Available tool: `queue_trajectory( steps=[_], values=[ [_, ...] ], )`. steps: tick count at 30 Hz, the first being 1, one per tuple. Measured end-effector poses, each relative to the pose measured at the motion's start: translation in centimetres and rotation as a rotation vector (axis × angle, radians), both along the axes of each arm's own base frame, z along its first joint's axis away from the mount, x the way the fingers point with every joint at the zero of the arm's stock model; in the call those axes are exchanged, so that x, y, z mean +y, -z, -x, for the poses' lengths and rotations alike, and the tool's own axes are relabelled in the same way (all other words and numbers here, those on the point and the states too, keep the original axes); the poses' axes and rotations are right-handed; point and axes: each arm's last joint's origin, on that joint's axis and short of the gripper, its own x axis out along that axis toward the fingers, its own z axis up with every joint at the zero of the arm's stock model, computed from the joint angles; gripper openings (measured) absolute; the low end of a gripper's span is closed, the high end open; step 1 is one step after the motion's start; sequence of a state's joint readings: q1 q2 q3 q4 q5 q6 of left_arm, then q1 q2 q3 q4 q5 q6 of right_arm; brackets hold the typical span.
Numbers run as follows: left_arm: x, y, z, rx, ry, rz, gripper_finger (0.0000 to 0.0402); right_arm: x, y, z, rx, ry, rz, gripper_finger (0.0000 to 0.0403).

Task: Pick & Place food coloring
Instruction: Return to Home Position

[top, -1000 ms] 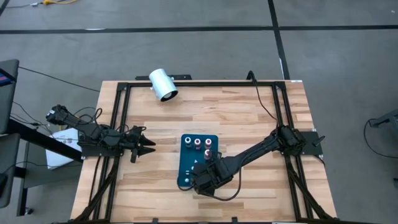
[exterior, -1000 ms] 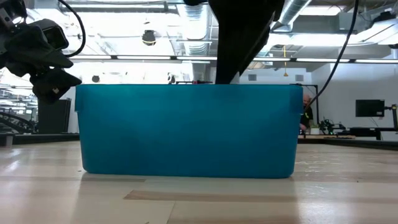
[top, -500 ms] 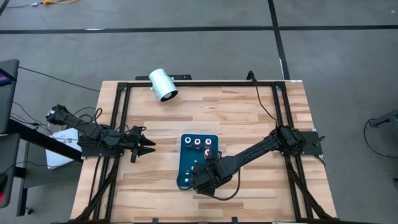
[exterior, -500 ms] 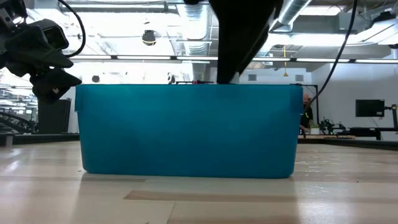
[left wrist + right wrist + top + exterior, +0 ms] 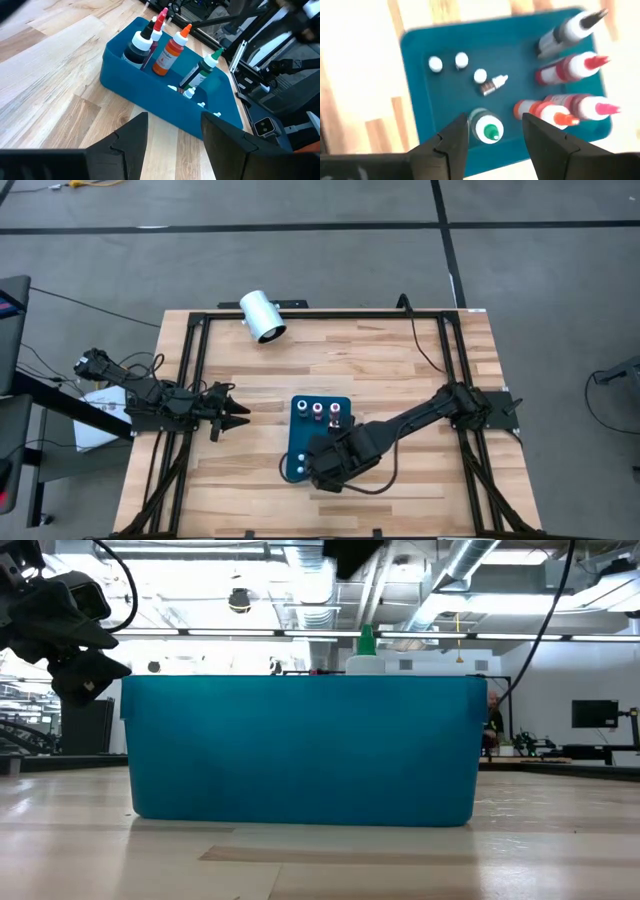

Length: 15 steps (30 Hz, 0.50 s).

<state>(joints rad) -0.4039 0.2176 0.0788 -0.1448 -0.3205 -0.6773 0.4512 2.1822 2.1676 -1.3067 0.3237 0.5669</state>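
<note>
A blue tray (image 5: 298, 442) stands on the table's middle; it also shows in the low view (image 5: 300, 750). Several food coloring bottles stand in the tray. A green-topped bottle (image 5: 487, 129) stands upright near its near end, and its top shows over the tray's wall (image 5: 366, 650). My right gripper (image 5: 495, 120) is open above that bottle, one finger on either side, clear of it; it hangs over the tray's near end (image 5: 322, 465). My left gripper (image 5: 240, 416) is open and empty, left of the tray.
Black-, red-, pink- and orange-topped bottles (image 5: 570, 67) stand at the tray's far end. Small white caps (image 5: 461, 60) and a tiny bottle on its side (image 5: 492, 85) lie on its floor. A white cylinder (image 5: 263, 316) lies at the table's far edge.
My right gripper has gone up from the tray. In the low view it stood in front of the green-topped bottle before. Now it is high above the tray's wall, and the bottle stands free in the tray.
</note>
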Motion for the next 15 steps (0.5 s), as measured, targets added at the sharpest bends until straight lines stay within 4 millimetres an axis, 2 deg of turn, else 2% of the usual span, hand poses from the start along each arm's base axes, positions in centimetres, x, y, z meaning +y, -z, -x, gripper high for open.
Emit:
queue_trajectory(
  steps=[3,6,10,15],
  values=[
    [0.0,0.0,0.0,0.0,0.0,0.0,0.0174,-0.1,-2.6,0.6,-0.046,0.009,0.059,0.0171],
    [0.0,0.0,0.0,0.0,0.0,0.0,0.0174,-0.4,-4.6,1.9,-0.08,0.041,0.231,0.0173],
    [0.0,0.0,0.0,-0.004,-0.006,-0.006,0.0174,-0.3,-6.2,4.2,-0.196,0.115,0.418,0.0172],
    [0.0,-0.1,0.0,-0.013,0.007,-0.043,0.0174,-0.9,-7.2,6.9,-0.212,0.126,0.419,0.0169]
  ],
)
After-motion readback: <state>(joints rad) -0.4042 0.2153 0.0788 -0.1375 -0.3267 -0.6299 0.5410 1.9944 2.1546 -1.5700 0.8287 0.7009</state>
